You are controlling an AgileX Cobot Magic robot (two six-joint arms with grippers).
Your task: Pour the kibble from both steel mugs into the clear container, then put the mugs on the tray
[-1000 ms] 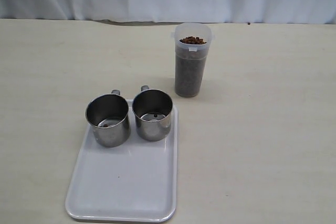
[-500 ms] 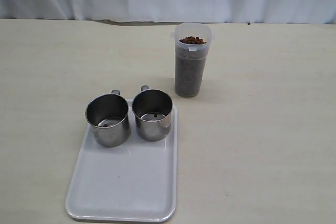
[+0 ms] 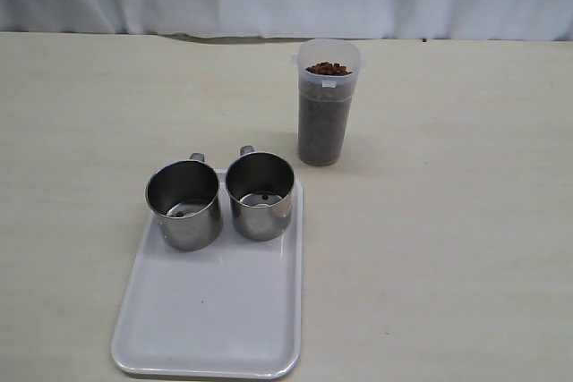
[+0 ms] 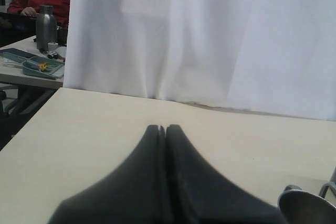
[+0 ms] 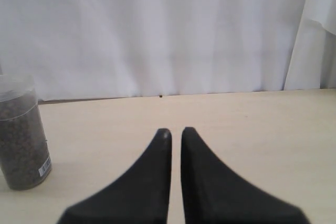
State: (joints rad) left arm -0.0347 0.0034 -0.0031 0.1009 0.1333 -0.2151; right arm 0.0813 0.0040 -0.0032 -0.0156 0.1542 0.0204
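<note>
1. Pouring looked finished: the kibble [image 3: 329,69] lay heaped up to the collar of the clear container [image 3: 327,123]. The container stood upright on the counter [image 3: 448,248], ahead of the right fingers [image 5: 161,148], off to one side and well apart from them.
2. The first steel mug [image 3: 183,205] and the second steel mug [image 3: 260,194] stood upright, just beside each other, at one end of the tray [image 3: 215,328]. That is where the task wanted them. Their insides showed bare steel, apart from a speck or two too small to identify.
3. The left fingers [image 4: 153,142] were pressed together and pinched nothing. One mug's rim showed near them, off to one side and not touching.
4. The right fingers were drawn nearly together, with only a thin slit between them, and they gripped nothing.
5. Both pairs probably hung clear of the things because nothing remained to carry. Judged from how things lay, the task looked complete.
</note>
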